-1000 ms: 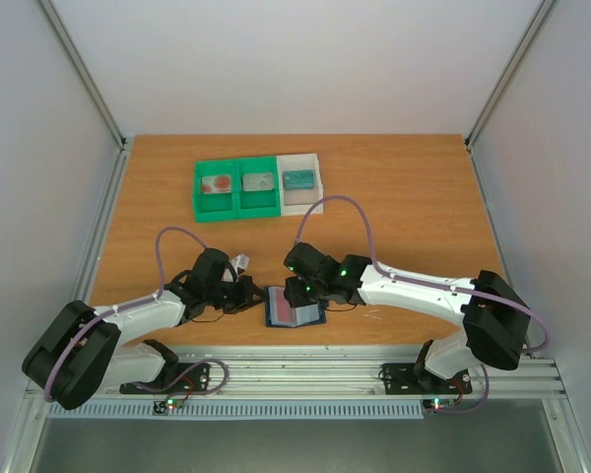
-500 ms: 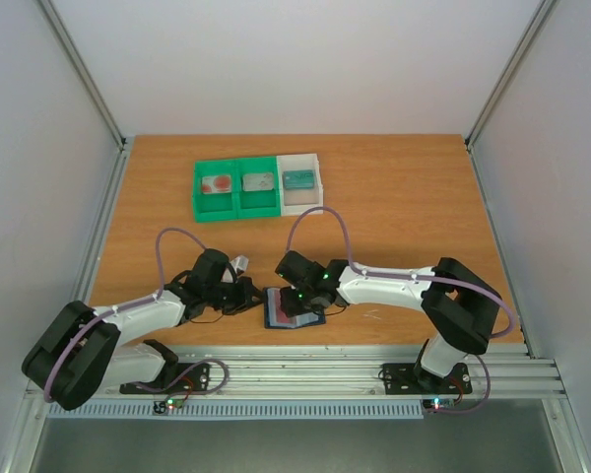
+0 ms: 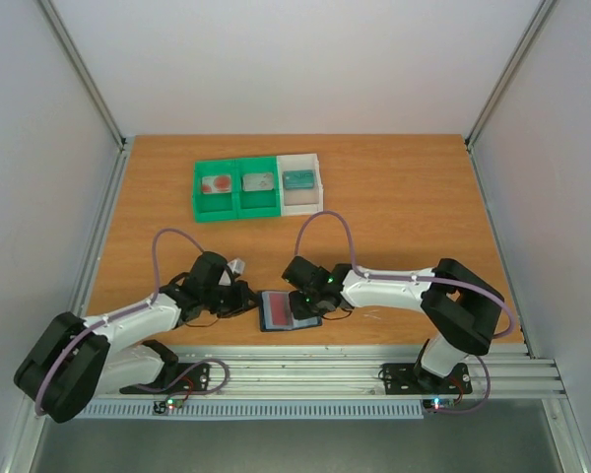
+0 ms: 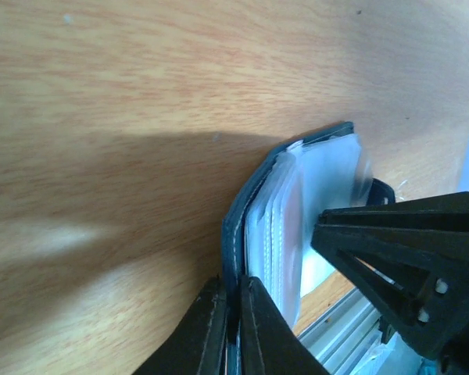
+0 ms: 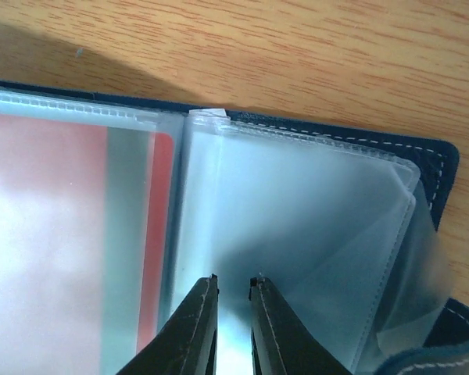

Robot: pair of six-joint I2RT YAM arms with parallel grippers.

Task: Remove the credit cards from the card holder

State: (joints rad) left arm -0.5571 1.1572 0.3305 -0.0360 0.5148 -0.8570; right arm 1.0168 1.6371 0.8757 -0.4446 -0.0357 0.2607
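Observation:
The card holder (image 3: 273, 312) lies open near the table's front edge, between the two grippers. My left gripper (image 4: 233, 311) is shut on its dark cover edge (image 4: 236, 226), with the clear sleeves (image 4: 285, 226) fanned to the right. My right gripper (image 5: 233, 283) hovers over an empty-looking clear sleeve (image 5: 297, 203); its fingertips stand a narrow gap apart with nothing seen between them. A pinkish-red credit card (image 5: 62, 234) shows inside the sleeve to the left. From above, the right gripper (image 3: 301, 302) sits on the holder's right half and the left gripper (image 3: 244, 301) at its left side.
A green-and-white compartment tray (image 3: 238, 204) stands at the back left of the table, holding a card with a red blotch (image 3: 215, 183) and two more items (image 3: 257, 182) (image 3: 297, 179). A metal rail (image 3: 305, 372) runs along the near edge.
The right gripper's jaws have narrowed from wide to a thin gap. The card holder has slid a little to the left, with the left gripper following it.

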